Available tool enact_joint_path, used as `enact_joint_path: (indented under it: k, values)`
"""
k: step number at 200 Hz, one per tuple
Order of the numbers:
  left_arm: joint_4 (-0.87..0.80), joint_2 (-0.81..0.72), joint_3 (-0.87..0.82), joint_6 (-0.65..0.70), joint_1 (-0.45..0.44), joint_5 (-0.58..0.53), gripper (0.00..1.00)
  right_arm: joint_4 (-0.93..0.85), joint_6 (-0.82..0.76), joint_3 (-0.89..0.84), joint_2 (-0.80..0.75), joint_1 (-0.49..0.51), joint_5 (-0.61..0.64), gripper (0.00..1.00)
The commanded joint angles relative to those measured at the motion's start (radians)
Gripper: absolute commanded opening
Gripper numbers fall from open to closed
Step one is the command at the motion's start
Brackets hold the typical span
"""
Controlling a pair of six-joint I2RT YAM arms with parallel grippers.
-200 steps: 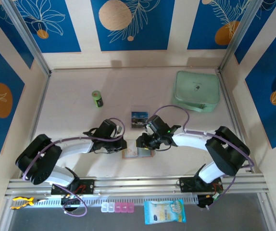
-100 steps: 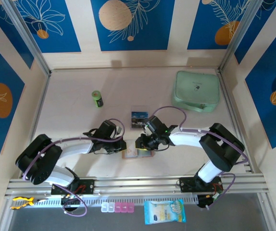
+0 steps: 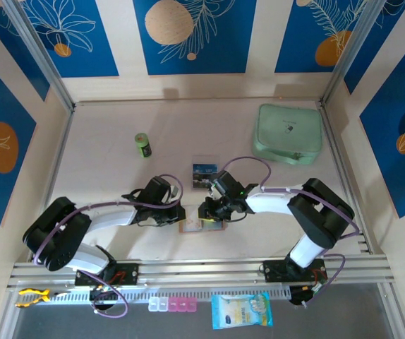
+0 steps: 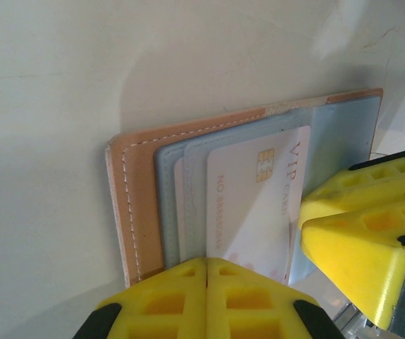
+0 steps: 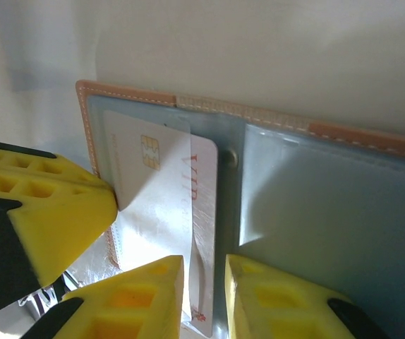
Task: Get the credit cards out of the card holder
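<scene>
The left claw (image 4: 207, 272) is pressed together, bottom centre, at the edge of the open card holder (image 4: 137, 205). The right claw (image 5: 204, 272) is narrowly spread around the edge of a white credit card (image 5: 167, 191).

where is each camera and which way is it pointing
Top external: above and behind the bases, looking down on the table; both arms show.
Left wrist: on the left arm, facing the card holder; left fingers at bottom.
Right wrist: on the right arm, facing it from the opposite side; right fingers at bottom.
Shared: the white VIP card.
</scene>
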Motion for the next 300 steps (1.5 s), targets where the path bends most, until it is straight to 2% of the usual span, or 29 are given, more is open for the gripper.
enact_joint_path:
  k: [1, 66, 166, 192, 300]
  values:
    - [-0.022, 0.008, -0.02, 0.003, 0.01, 0.005, 0.03, 0.027, 0.021, 0.015, 0.019, 0.007, -0.041, 0.22]
    - [-0.022, 0.007, -0.021, 0.003, 0.01, 0.006, 0.03, 0.074, 0.044, 0.005, 0.01, 0.008, -0.063, 0.17]
    - [-0.024, 0.011, -0.017, 0.004, 0.01, 0.006, 0.03, 0.102, 0.061, -0.037, -0.054, -0.003, -0.053, 0.16]
    - [-0.029, 0.011, -0.013, 0.004, 0.01, 0.005, 0.03, 0.11, 0.062, -0.042, -0.057, -0.005, -0.053, 0.13]
    - [-0.048, 0.02, 0.012, 0.011, 0.01, 0.006, 0.03, 0.121, 0.063, -0.059, -0.086, -0.014, -0.051, 0.13]
